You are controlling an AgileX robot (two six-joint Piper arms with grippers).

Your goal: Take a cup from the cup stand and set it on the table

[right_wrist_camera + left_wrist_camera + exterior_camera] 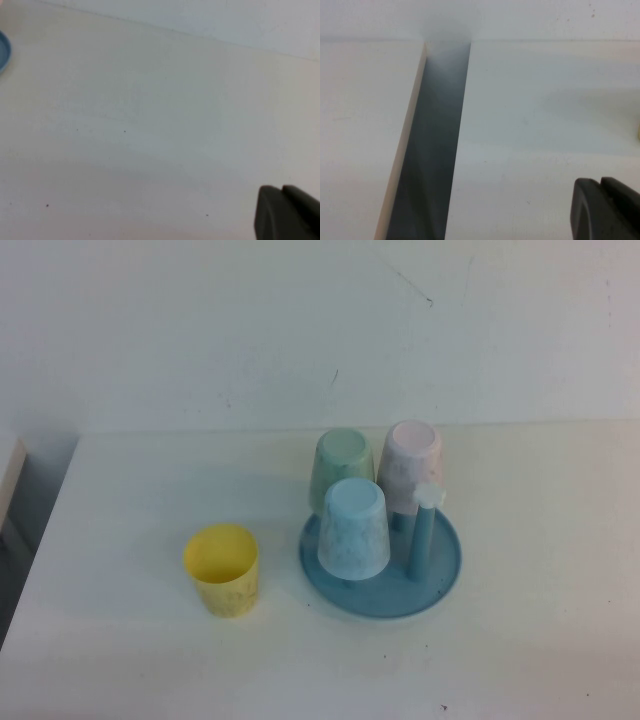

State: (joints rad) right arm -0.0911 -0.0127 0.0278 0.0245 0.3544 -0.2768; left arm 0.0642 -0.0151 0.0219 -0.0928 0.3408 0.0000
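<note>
The table [540,640] is white and runs to a far wall; on it, right of centre, sits the cup stand [445,585], a round blue tray; three cups stand upside down on it: the pink cup [412,465] at the far right, a green cup [342,468] at the far left, a light blue cup [354,528] nearest; one bare peg [424,530], white-tipped, stands upright just right of the blue cup; a yellow cup [223,570] stands mouth up on the table, left of the stand and apart from it; neither gripper appears here.
</note>
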